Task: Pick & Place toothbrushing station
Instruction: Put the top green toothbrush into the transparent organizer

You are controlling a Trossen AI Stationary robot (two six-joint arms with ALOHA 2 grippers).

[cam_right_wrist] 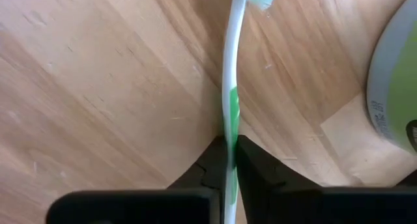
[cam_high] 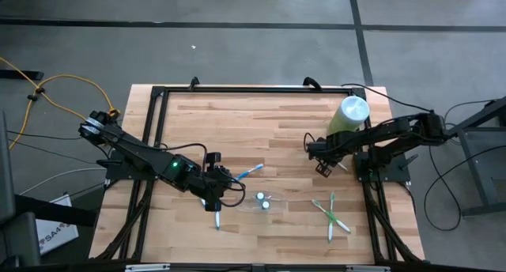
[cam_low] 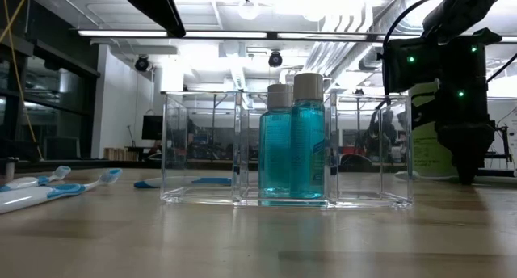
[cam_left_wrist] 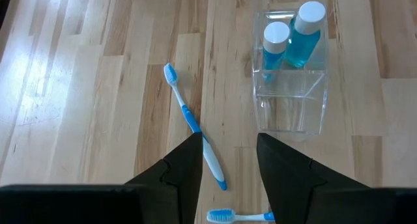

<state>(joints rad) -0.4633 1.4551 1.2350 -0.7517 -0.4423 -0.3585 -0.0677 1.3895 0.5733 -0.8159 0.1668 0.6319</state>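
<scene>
Right wrist view: right gripper [cam_right_wrist: 229, 160] pinches green toothbrush [cam_right_wrist: 232, 68]

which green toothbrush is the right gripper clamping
The green toothbrush beside the pale-green cylinder, pinched in the right gripper; the two crossed green toothbrushes lie untouched.

Two bottles [cam_left_wrist: 290, 38] in tray [cam_left_wrist: 290, 110], toothbrush [cam_left_wrist: 192, 123] beside

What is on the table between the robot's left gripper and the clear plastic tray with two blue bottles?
In the left wrist view, a blue-and-white toothbrush lies on the wood between the left gripper and the clear plastic tray.
</scene>
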